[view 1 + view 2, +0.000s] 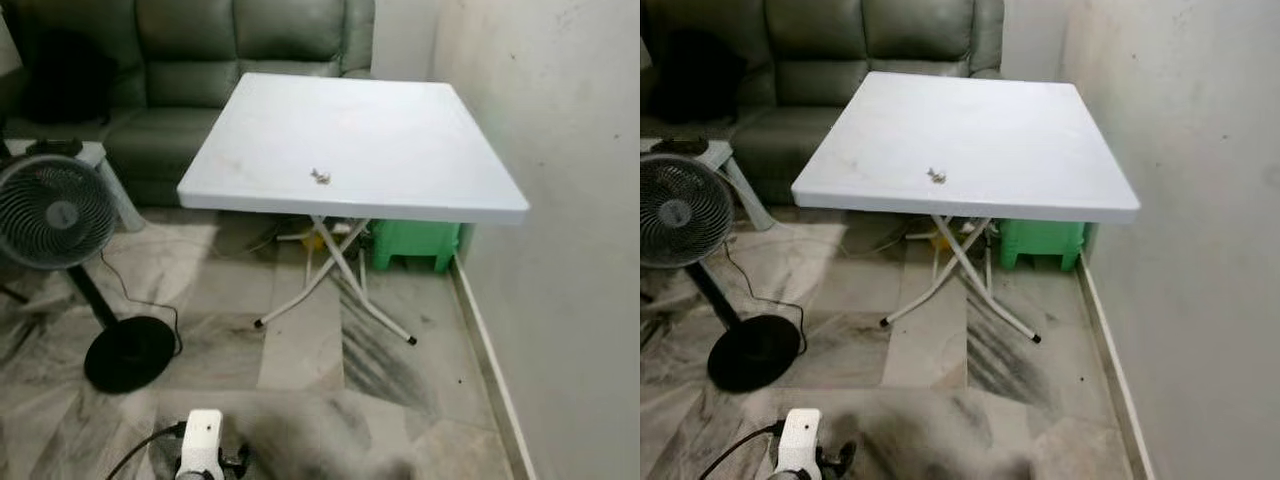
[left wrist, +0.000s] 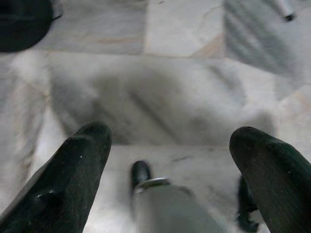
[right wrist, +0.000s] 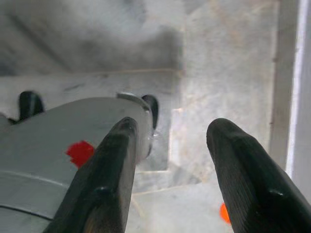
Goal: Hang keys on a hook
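marble floor (image 1: 300,350) | green sofa (image 1: 200,60) | fan (image 1: 55,215) | possibly stool (image 1: 415,245)

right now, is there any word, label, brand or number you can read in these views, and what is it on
None: no readable text in any view.
The white table top is plain; the keys on it are too small to show any marking.
The fan hub, green stool and sofa show no legible label.
The red patch in the right wrist view carries no lettering.

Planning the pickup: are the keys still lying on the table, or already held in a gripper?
Lying on the table. The keys rest near the white table's front edge; the left gripper and right gripper are open over the floor.
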You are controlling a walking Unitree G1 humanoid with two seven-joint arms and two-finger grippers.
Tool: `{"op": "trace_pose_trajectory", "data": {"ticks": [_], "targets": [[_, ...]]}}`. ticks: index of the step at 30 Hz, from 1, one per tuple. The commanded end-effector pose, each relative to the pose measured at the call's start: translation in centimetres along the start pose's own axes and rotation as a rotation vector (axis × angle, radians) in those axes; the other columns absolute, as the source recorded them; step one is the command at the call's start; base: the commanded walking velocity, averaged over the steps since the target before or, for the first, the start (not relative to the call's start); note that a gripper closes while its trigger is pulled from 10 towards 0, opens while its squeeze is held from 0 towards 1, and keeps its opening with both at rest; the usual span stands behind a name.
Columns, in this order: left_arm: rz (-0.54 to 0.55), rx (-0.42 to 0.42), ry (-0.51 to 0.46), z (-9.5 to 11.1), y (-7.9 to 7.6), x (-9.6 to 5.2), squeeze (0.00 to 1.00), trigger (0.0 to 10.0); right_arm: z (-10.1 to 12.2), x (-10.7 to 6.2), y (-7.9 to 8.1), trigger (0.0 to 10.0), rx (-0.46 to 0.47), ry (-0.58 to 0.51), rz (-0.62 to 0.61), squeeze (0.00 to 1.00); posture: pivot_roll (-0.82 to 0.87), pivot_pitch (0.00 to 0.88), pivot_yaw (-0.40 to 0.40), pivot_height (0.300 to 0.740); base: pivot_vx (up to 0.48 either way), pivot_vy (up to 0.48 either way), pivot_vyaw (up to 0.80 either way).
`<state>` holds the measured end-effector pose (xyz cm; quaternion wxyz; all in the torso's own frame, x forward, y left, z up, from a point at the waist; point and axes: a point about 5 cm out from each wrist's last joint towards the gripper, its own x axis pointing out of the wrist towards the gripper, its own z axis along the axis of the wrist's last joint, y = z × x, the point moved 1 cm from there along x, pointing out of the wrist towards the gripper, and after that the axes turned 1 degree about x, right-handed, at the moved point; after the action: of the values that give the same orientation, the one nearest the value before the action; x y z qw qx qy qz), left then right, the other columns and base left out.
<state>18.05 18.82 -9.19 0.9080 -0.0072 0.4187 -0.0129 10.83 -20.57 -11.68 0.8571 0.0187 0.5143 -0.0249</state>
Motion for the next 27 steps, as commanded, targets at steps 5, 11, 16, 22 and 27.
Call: {"op": "trace_pose_trajectory", "data": {"ticks": [5,11,16,22,27], "targets": [[-0.008,0.006,-0.014,0.5,-0.2,0.2,0.00,10.0,-0.3,0.0,0.8,10.0,0.007,0.011,0.022,0.00,-0.04,0.000,-0.020,0.740,0.000,0.412,0.00],[-0.003,0.015,-0.020,0.6,-0.2,0.1,0.00,10.0,-0.4,0.0,0.8,10.0,0.021,0.013,0.027,0.27,-0.04,0.000,-0.021,0.740,0.000,0.069,0.00],[-0.006,0.013,-0.026,0.6,-0.2,0.1,0.00,10.0,-0.3,0.0,0.8,10.0,0.033,0.004,0.032,1.00,-0.04,0.000,-0.019,0.740,0.000,0.000,0.00],[-0.010,0.012,-0.037,0.8,-0.3,0.2,0.00,10.0,-0.1,0.1,0.8,10.0,0.030,-0.005,0.035,1.00,-0.04,0.000,-0.020,0.740,0.000,0.000,0.00],[-0.027,-0.001,-0.109,2.2,-0.6,0.4,0.00,10.0,0.7,0.1,0.6,10.0,0.006,-0.044,0.042,1.00,-0.04,0.000,-0.019,0.740,0.000,0.000,0.00]]}}
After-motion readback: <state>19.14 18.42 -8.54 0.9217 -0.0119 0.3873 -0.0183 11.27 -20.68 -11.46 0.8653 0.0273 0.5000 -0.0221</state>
